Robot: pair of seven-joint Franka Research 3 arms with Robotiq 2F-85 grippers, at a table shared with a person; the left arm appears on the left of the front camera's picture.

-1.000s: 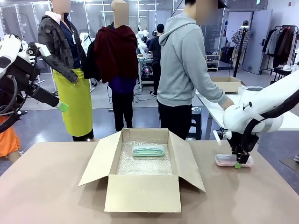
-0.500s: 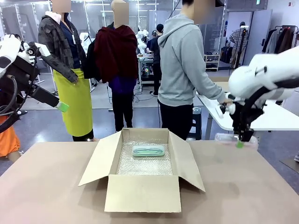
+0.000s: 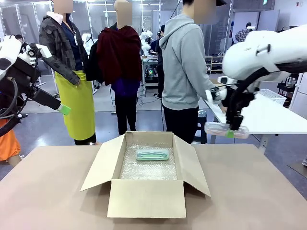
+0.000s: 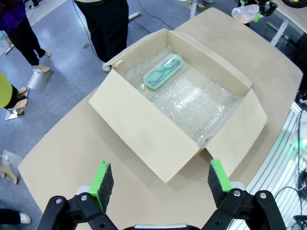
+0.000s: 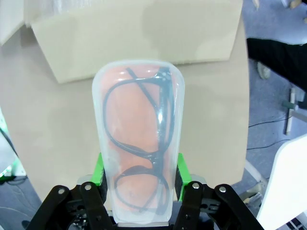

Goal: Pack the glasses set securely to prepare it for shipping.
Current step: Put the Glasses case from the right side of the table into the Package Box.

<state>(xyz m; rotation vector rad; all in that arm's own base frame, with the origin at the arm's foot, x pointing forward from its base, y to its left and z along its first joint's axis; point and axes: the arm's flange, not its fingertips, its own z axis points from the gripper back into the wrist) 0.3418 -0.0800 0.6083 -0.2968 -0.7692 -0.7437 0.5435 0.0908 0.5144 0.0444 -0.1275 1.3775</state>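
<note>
Clamped between the green pads point(image 5: 100, 168) of the right gripper point(image 5: 139, 168): the pale pink case point(image 5: 139, 120), pinched near the middle, its ends jutting out on both sides of the fingers, dark-framed glasses point(image 5: 136, 139) showing through the translucent shell. Held roughly level in the air, well above the table point(image 3: 48, 191), with the cardboard box point(image 3: 146, 199) lower down and off to that gripper's side. Left gripper point(image 4: 160, 176) spread wide with nothing between the pads, high up, off to the left of the box. Below and ahead of its fingers: the mint green case point(image 4: 163, 72), lying on bubble wrap point(image 4: 201, 98) inside the box, seemingly just beside the wall farthest from that gripper, though contact with it is hard to judge.
</note>
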